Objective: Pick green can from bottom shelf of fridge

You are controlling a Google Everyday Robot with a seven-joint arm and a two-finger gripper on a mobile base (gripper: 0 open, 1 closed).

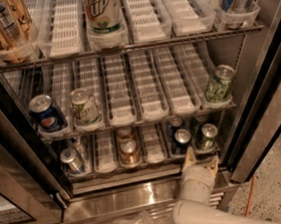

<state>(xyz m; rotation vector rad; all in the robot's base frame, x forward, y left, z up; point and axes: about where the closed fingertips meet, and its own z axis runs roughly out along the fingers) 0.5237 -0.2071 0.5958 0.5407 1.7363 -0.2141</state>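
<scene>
The fridge fills the view. Its top rack is cut off by the upper edge, so the cans there show only their lower parts. The bottom shelf lies in deep shadow, and the cans behind its front row are half hidden by those before them and by the rack above. The white arm comes in from the lower edge, right of centre, with its base cut off. It reaches up over the steel sill toward the right end of the bottom shelf. The tool sits at the shelf's front edge, its two pale fingers spread wide with nothing between them. The green can stands upright in a lane tray near the right end of the bottom shelf, just behind the tool. It is apparently untouched, though shadow makes the gap hard to judge. Just beside it, toward the middle, stands a dark can whose colour I cannot make out. On the middle rack a dark blue can and a paler green-and-white can stand side by side.
</scene>
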